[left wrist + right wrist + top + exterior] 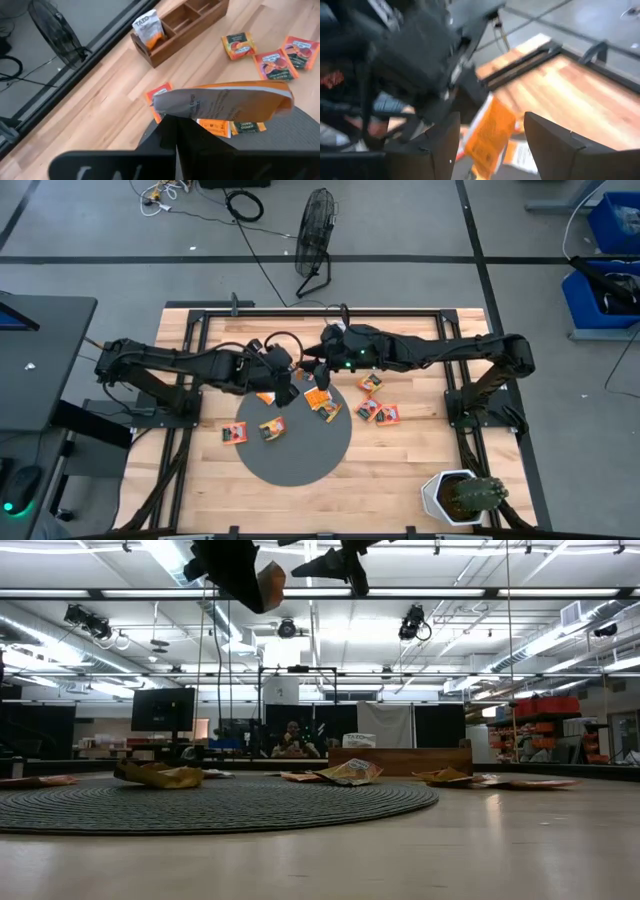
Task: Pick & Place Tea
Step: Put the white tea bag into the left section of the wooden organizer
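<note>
- My left pincer [176,131] is clamped tight on an orange tea packet [225,102], held up in the air above the far edge of the grey mat [300,460]; the packet sticks out sideways from my fingers, slightly bent.
- In the low view the same packet hangs at the top of the picture, well clear of the table [400,470].
- My right pincer [491,132] is spread wide, fingers [555,145] either side of the held packet but not touching it as far as I can tell, just beside my left pincer.
- Both my arms meet over the far middle of the table.
- Loose tea packets: two on the mat's left part [272,429], one at its left rim [233,433], a couple under my pincers at the mat's far edge [322,401].
- Three more packets on bare wood right of the mat [378,412].
- Wooden box [175,25] with compartments at the far side of the table, one white-and-orange packet [148,27] standing in its end compartment.
- Potted cactus [462,497] at the near right corner.
- Floor fan [316,240] beyond the table.
</note>
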Action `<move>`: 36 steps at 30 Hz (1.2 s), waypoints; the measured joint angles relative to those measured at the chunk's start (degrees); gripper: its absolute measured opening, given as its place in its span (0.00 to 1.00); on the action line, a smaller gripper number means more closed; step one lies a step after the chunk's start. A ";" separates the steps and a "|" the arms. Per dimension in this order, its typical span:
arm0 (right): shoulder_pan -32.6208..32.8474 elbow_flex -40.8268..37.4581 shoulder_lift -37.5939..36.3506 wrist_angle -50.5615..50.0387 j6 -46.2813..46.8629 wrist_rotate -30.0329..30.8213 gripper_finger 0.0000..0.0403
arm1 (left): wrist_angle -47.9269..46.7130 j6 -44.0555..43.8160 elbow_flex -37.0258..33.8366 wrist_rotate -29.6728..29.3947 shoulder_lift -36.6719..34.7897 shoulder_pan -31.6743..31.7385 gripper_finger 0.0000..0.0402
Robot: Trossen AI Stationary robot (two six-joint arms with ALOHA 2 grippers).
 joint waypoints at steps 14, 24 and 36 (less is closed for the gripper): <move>0.00 0.01 1.51 0.69 6.61 -4.01 0.56 | 1.50 3.33 0.00 -2.49 0.02 -0.71 0.00; 0.24 -0.05 2.85 0.91 8.56 -5.68 0.49 | 1.81 3.49 0.00 -2.06 0.02 -0.71 0.00; 0.24 -0.05 3.74 0.95 10.08 -7.24 0.37 | 1.74 3.43 0.00 -2.04 0.02 -0.71 0.00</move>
